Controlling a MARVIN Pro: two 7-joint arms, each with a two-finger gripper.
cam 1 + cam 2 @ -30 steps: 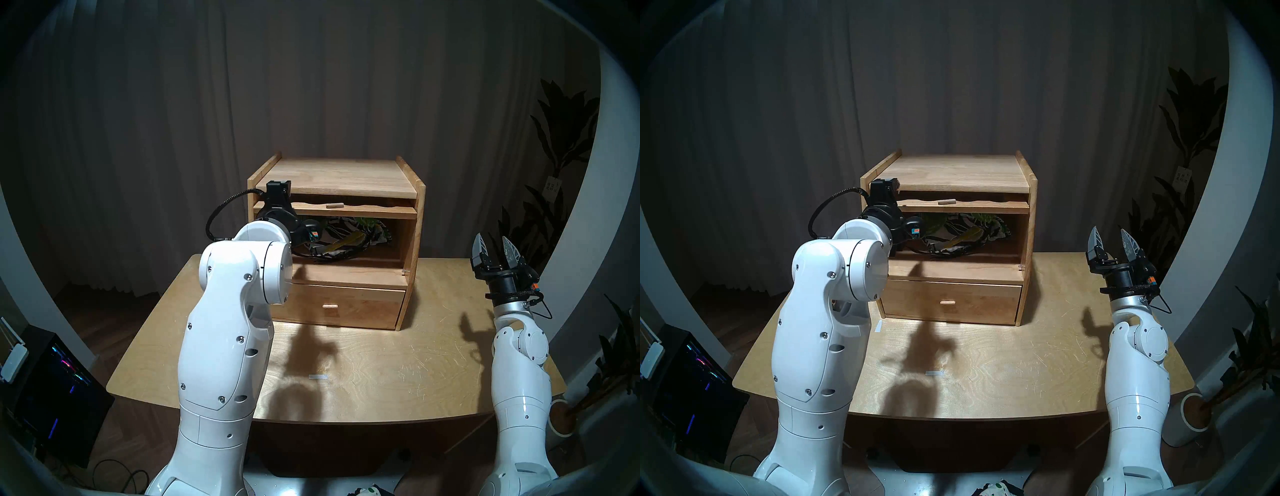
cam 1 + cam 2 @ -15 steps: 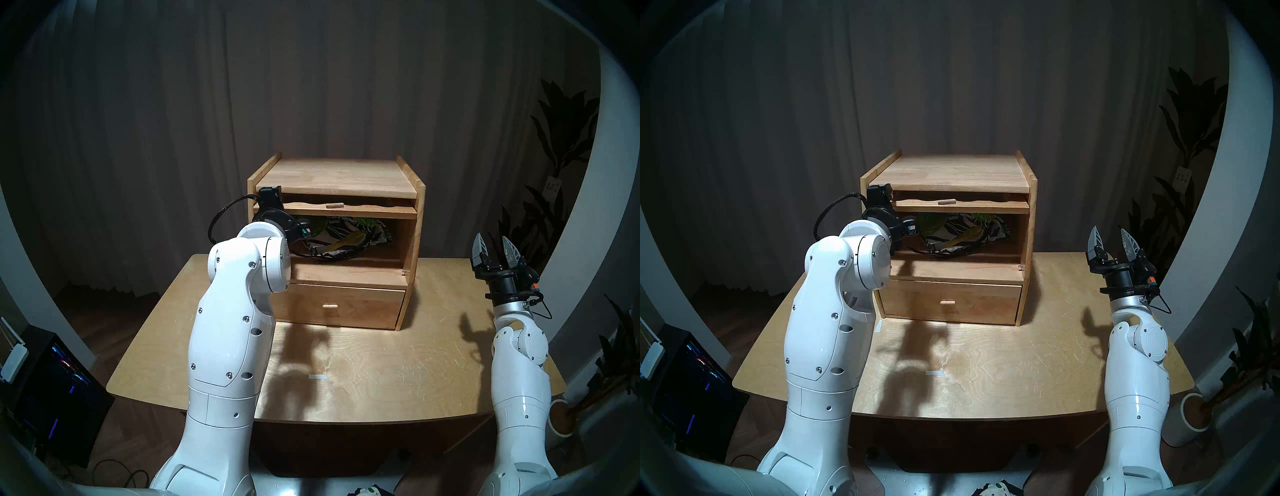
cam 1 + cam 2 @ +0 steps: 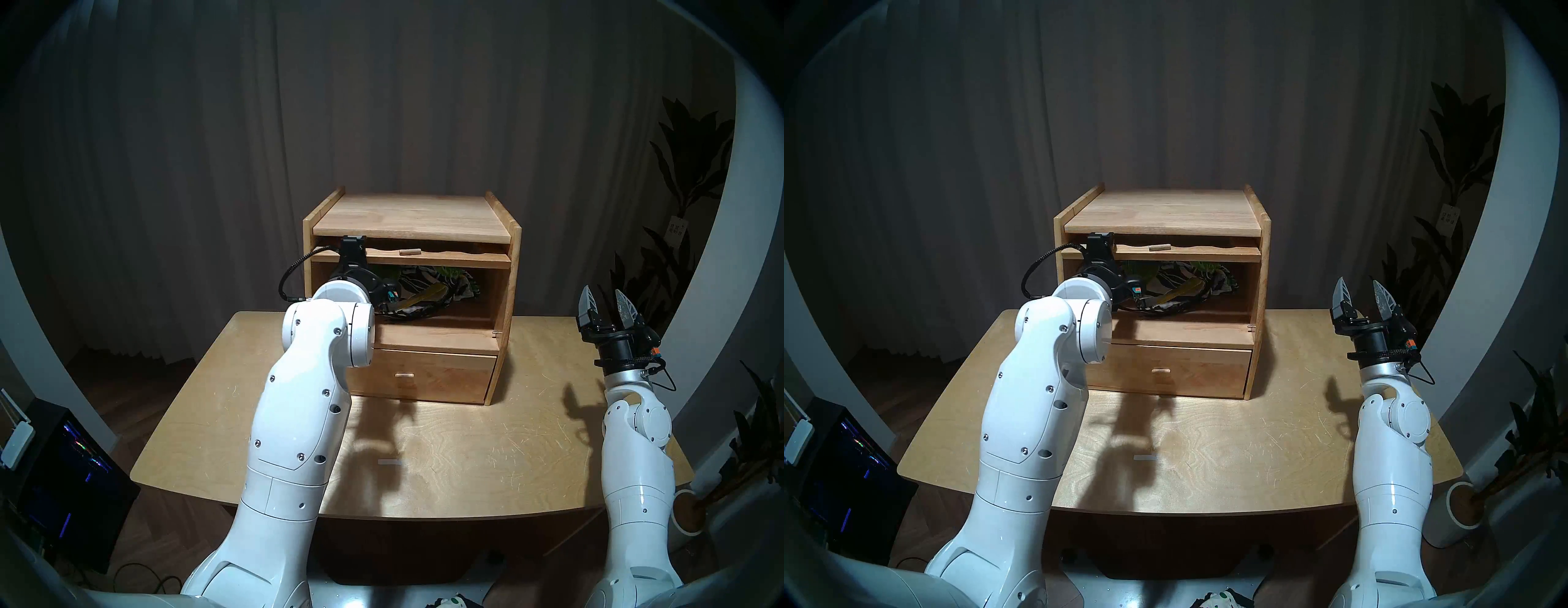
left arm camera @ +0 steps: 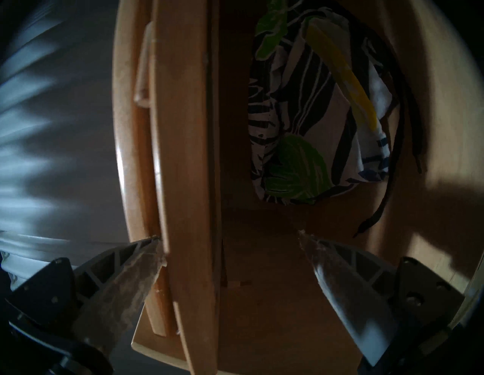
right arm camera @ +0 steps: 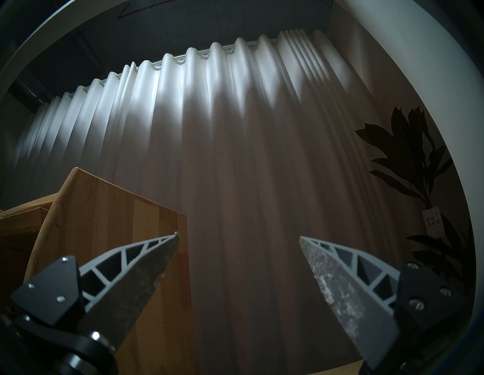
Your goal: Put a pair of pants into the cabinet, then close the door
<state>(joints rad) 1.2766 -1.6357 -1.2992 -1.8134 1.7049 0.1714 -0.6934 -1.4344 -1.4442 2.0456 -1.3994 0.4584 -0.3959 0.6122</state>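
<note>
The light-wood cabinet [image 3: 407,212] stands at the back of the table [image 3: 488,446]. Its door [image 3: 445,260] is lifted flat under the top, with the front edge and peg handle [image 3: 409,251] showing. The pair of pants [image 3: 428,282] lies in the open upper compartment, with its drawstring trailing forward; it also shows in the left wrist view [image 4: 296,125]. My left gripper [image 4: 230,237] is open at the door's left end, with the door edge [image 4: 183,183] between its fingers and close to one finger [image 4: 136,269]. My right gripper [image 3: 607,303] is open and empty, raised to the right of the cabinet.
The drawer [image 3: 449,373] with its knob [image 3: 404,375] is shut. A white tape mark [image 3: 389,462] lies mid-table. A plant [image 3: 687,178] stands at the right and a dark computer case [image 3: 63,479] at the lower left. A curtain hangs behind.
My left arm has swung right, bringing the wrist from the cabinet's left edge to the door's left end. The right arm, the door and the pants have not moved.
</note>
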